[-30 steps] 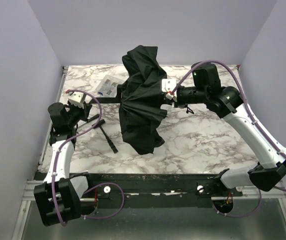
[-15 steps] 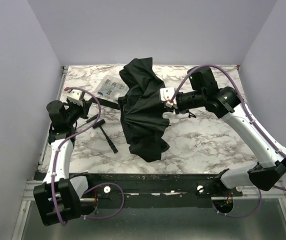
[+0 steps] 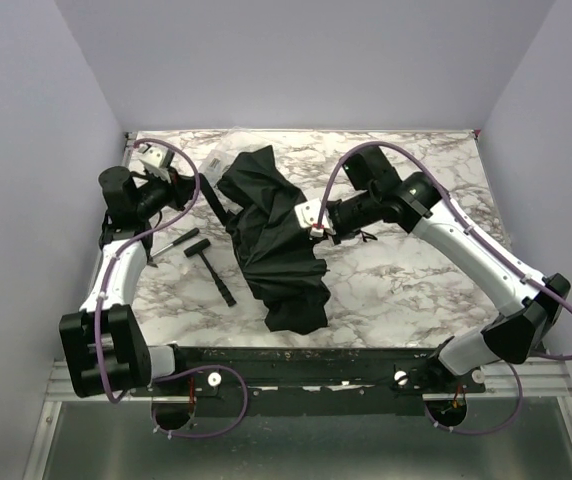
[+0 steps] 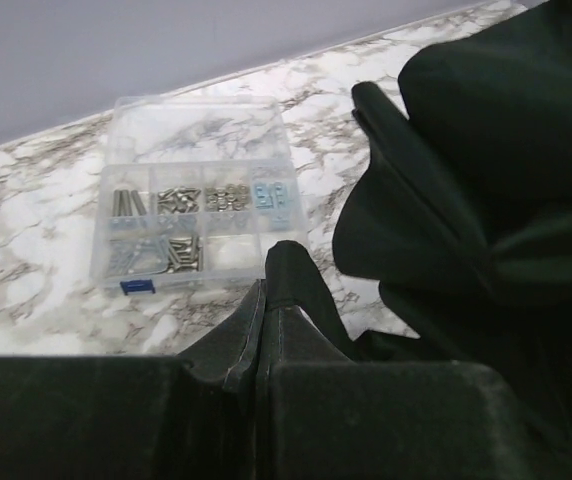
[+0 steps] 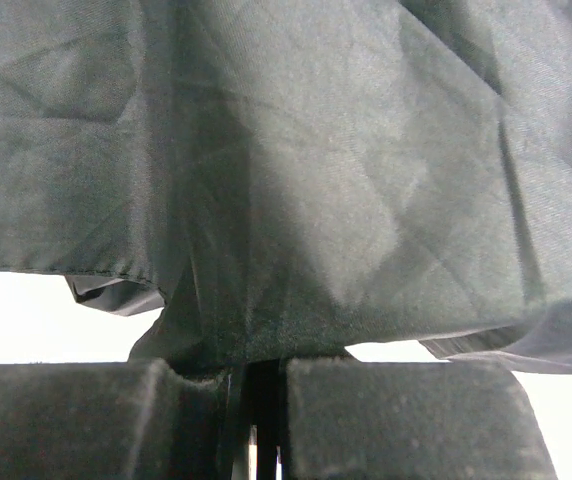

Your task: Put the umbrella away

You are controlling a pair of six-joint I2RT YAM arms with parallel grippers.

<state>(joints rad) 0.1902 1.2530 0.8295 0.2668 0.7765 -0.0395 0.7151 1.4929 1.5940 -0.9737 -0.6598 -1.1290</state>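
My left gripper has its pads pressed together, pinching a thin black part of the umbrella that sticks up between them. The dark canopy bulges up just to that gripper's right. Straight ahead of it, a little to the left, a clear compartment box of small metal parts lies flat on the marble table.

My right gripper is clamped nearly closed on the umbrella, with a dark sliver caught between the pads. The folds of fabric fill almost everything in front of it. The canopy hangs slack between my two grippers. A small black-handled tool lies near my left arm, beside the canopy.
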